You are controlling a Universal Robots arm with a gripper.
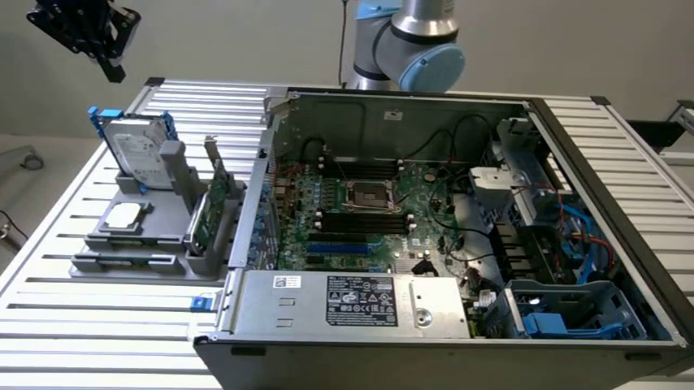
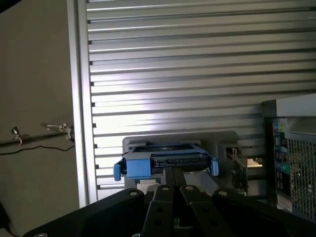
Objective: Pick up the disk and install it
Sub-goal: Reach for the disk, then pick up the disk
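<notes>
The disk (image 1: 139, 150), a silver-grey hard drive with a white label and blue rails, stands upright in a grey holder (image 1: 146, 236) on the exterior view's left. My gripper (image 1: 112, 75) hangs high above it, well clear, shut and holding nothing. In the wrist view the disk (image 2: 165, 160) appears edge-on far below the closed gripper (image 2: 174, 180), its blue rail ends sticking out on both sides.
An open computer case (image 1: 434, 236) takes up the middle and the exterior view's right, with a blue drive cage (image 1: 570, 313) at its near corner. The grey holder also carries a small silver square piece (image 1: 125, 215) and a green circuit card (image 1: 217, 199). Everything rests on a slatted aluminium table (image 1: 65, 325).
</notes>
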